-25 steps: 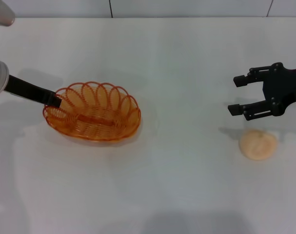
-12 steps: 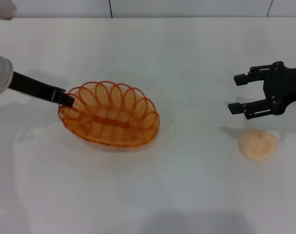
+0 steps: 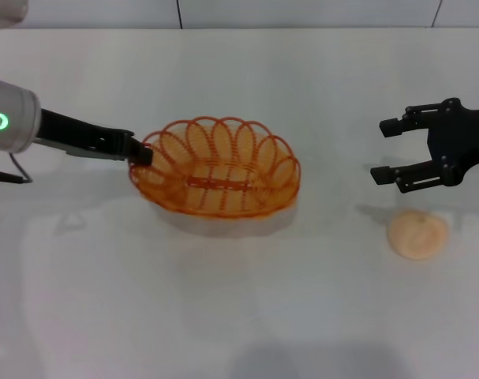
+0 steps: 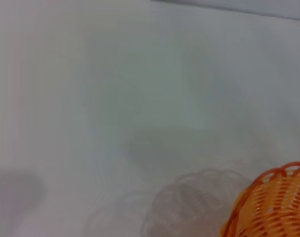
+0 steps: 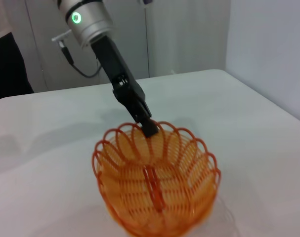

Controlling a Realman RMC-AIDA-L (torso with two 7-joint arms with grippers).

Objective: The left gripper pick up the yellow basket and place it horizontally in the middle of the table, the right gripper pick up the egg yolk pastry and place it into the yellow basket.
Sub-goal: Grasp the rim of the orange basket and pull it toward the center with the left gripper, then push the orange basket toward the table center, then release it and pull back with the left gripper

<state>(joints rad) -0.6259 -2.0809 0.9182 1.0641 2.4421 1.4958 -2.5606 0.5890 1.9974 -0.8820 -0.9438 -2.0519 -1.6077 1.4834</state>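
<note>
The yellow basket [image 3: 217, 168] is an orange wire oval with a looped rim, held near the middle of the table. My left gripper [image 3: 142, 154] is shut on its left rim and holds it, seemingly just above the white table [image 3: 223, 300]. The basket also shows in the left wrist view [image 4: 271, 207] and the right wrist view [image 5: 157, 182], where the left gripper [image 5: 149, 128] clamps its far rim. The egg yolk pastry [image 3: 417, 234] lies on the table at the right. My right gripper [image 3: 388, 150] is open and empty, hovering just behind the pastry.
The table's far edge meets a grey wall at the back. A thin cable [image 3: 10, 175] hangs by the left arm's wrist.
My left gripper has carried the basket to the right, from the table's left part toward its middle. The right gripper and the pastry have not moved.
</note>
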